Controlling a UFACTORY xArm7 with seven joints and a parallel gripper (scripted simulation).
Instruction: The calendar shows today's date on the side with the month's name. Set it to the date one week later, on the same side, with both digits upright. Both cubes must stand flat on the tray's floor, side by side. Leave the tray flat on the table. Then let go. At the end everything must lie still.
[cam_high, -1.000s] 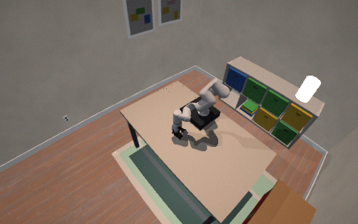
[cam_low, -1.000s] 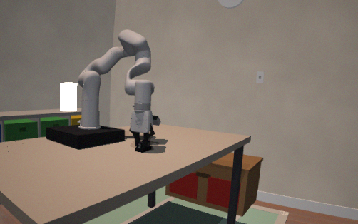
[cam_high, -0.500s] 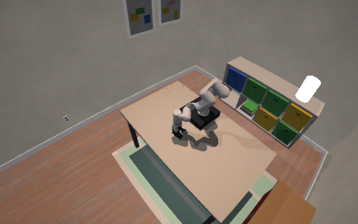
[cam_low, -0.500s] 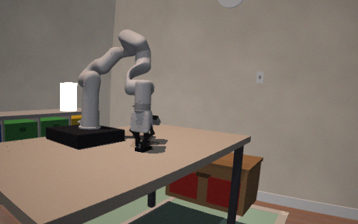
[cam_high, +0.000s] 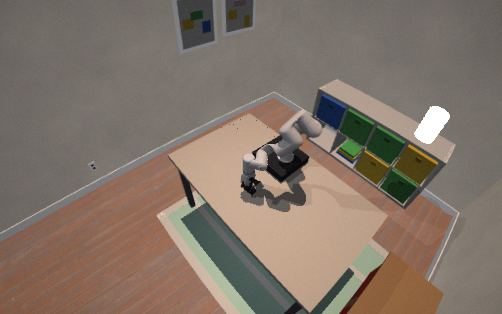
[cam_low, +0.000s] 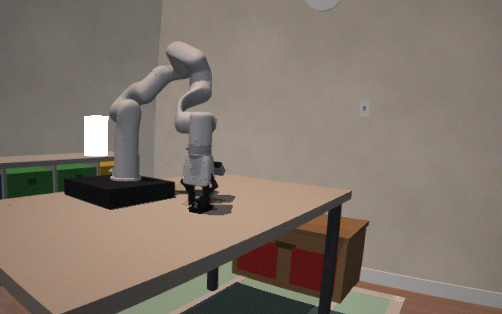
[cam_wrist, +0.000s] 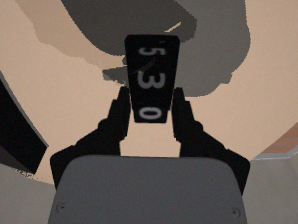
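The black calendar blocks (cam_wrist: 151, 70) stand between the fingers in the wrist view, with pale digits 5, 3 and 0 from top to bottom, turned sideways. The seams between cubes and tray are too dark to tell. In the exterior view the dark calendar (cam_low: 201, 205) is small on the table, with a faint digit on its near side. My gripper (cam_high: 250, 187) (cam_low: 200, 198) (cam_wrist: 151, 97) points down at it and is open. Its fingers stand on both sides of the lower part, with narrow gaps. The month's name is not readable in any view.
The table (cam_high: 310, 235) (cam_low: 125, 240) carries the black robot base (cam_high: 281, 172) (cam_low: 112, 194) behind the gripper. In the wrist view a dark edge (cam_wrist: 20, 130) shows at the left. A shelf with bins (cam_high: 382, 117) and a wooden chest (cam_high: 400, 285) (cam_low: 345, 231) stand off the table.
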